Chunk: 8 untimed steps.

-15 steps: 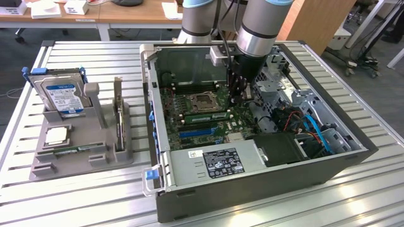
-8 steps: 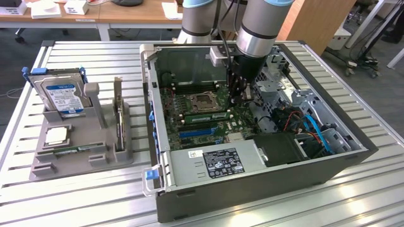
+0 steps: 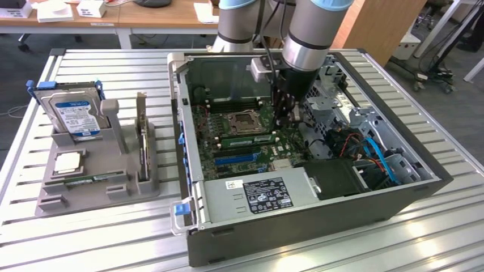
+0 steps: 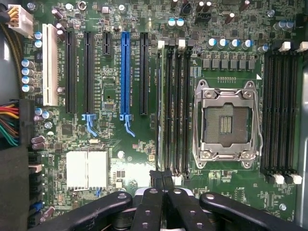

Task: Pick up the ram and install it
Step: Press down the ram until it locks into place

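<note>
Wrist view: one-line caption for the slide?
Shut claw above the motherboard, tips at the end of the memory slots beside the empty CPU socket.

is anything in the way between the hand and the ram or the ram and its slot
Nothing visible. The ram stands on edge along the memory slot nearest the blue expansion slot, and the shut hand sits right at its end. Whether it is fully seated cannot be told.

Exterior view: high, oblique, mid-distance over case (image 3: 302, 226) on tabletop (image 3: 90, 238). Wrist view: close, past gripper (image 4: 161, 180), square onto motherboard (image 4: 120, 144). Shared: motherboard, socket (image 4: 226, 122).
</note>
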Each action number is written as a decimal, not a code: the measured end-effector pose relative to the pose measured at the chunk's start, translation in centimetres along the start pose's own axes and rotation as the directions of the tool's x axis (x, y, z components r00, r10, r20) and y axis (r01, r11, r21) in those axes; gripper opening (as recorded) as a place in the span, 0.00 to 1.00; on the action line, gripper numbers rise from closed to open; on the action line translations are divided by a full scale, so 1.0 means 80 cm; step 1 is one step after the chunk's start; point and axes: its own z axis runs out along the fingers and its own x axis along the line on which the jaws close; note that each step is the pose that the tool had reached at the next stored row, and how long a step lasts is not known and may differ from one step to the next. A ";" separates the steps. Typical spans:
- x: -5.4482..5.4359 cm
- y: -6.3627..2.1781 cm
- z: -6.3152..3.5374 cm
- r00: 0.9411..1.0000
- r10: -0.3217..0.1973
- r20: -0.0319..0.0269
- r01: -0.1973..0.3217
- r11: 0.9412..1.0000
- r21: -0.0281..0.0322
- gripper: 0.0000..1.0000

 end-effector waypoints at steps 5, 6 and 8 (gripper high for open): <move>0.000 0.000 0.003 1.000 0.000 0.000 0.000 1.000 0.000 0.10; 0.000 0.000 0.003 1.000 0.000 0.000 0.000 1.000 0.000 0.10; 0.000 0.000 0.004 1.000 0.000 0.000 0.000 1.000 0.000 0.10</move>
